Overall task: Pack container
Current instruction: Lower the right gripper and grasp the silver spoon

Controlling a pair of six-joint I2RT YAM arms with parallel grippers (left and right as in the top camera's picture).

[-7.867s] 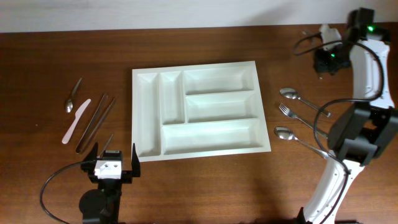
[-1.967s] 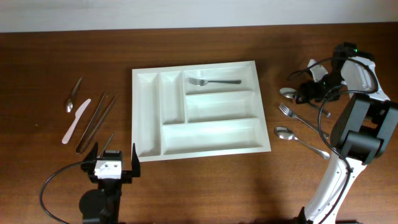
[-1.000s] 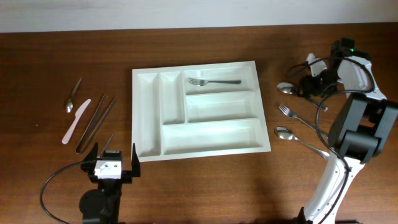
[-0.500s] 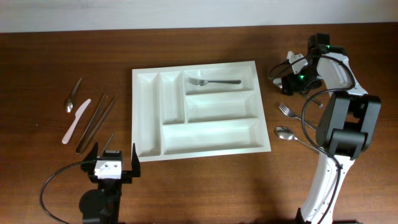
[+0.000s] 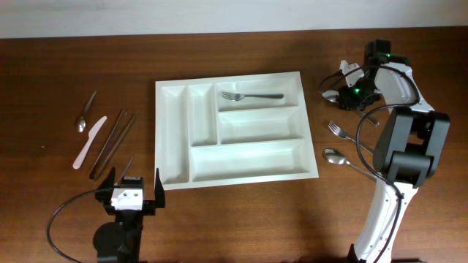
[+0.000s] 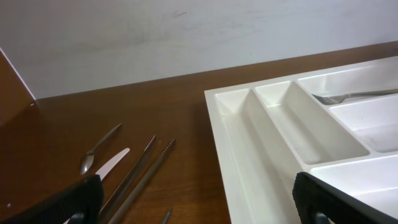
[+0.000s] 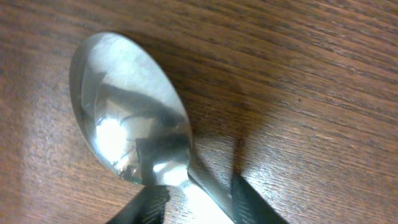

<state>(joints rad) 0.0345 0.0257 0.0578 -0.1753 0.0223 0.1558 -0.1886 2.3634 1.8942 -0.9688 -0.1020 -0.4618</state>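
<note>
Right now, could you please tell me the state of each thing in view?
container, one fork in the top compartment; the other four empty.
spoon, lying on the table.
left claw, open, holding nothing.
right claw, straddling the spoon's neck; grip unclear.
loose fork, on the table, unpacked.
white knife, on the table, unpacked.

No writing, label, brand or number could be read in any view; no sign showed either. Every visible surface was unmarked.

One tray (image 5: 248, 161), two forks (image 5: 252, 96), three spoons (image 5: 335, 155) and one white knife (image 5: 89, 142) are in view. So are two long metal sticks (image 5: 110, 145) and one thin unidentifiable piece (image 5: 126, 169).
</note>
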